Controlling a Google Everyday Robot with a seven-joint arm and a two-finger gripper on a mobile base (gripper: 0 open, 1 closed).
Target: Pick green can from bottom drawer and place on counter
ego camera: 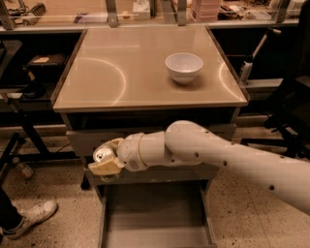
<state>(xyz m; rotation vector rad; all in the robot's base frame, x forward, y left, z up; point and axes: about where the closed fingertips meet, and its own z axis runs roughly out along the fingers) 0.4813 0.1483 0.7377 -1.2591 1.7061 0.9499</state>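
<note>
My white arm reaches in from the right, and my gripper (104, 158) sits at the left, in front of the upper drawer fronts. It is shut on the green can (102, 155), whose silver pull-tab end faces the camera. The can is held above the left back corner of the open bottom drawer (155, 220), whose flat grey floor is bare. The beige counter (126, 72) lies above and behind the gripper.
A white bowl (183, 66) stands on the counter's right half. A cluttered wooden bench (145, 12) runs along the back. A person's white shoe (29, 218) is on the floor at the lower left. Dark chairs and frames (286, 116) stand at the right.
</note>
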